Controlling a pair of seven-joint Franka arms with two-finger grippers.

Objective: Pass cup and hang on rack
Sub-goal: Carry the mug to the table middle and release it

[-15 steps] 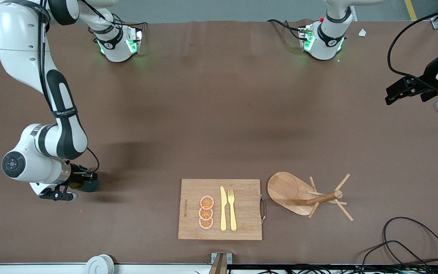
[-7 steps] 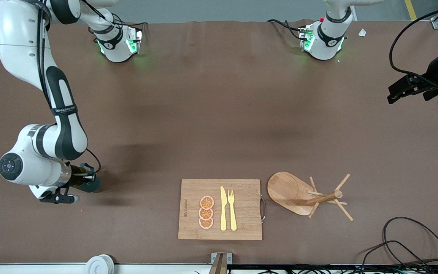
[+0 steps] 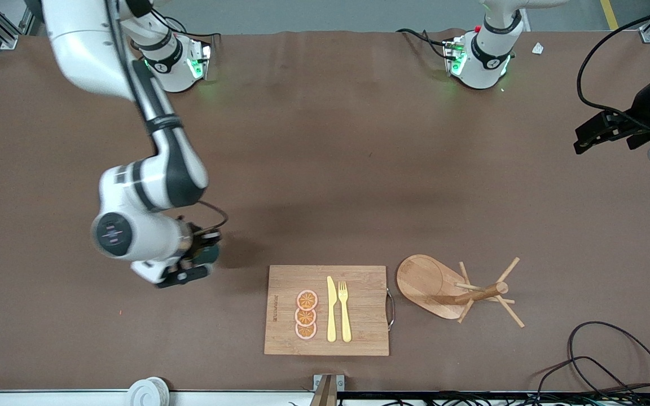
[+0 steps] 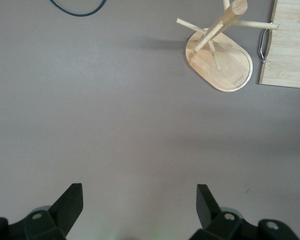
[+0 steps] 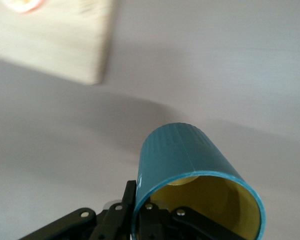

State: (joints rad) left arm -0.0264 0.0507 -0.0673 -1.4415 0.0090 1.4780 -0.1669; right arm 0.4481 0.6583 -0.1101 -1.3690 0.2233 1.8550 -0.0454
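Right end effector (image 3: 198, 256) is clamped on the rim of the cup (image 5: 190, 170), carrying it above the worktop (image 3: 325, 169) beside the cutting board (image 3: 359, 310). Left end effector (image 4: 140, 210) waits wide apart, well clear of the rack (image 3: 443, 285).

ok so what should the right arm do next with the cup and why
Probably carry it on toward mid-table for the handover. The right claw is shut on the cup, held over the table short of the cutting board; the left claw waits open, away from the rack.

Robot lab: bolted arm bases (image 3: 175, 62) (loose cables (image 3: 613, 349)).
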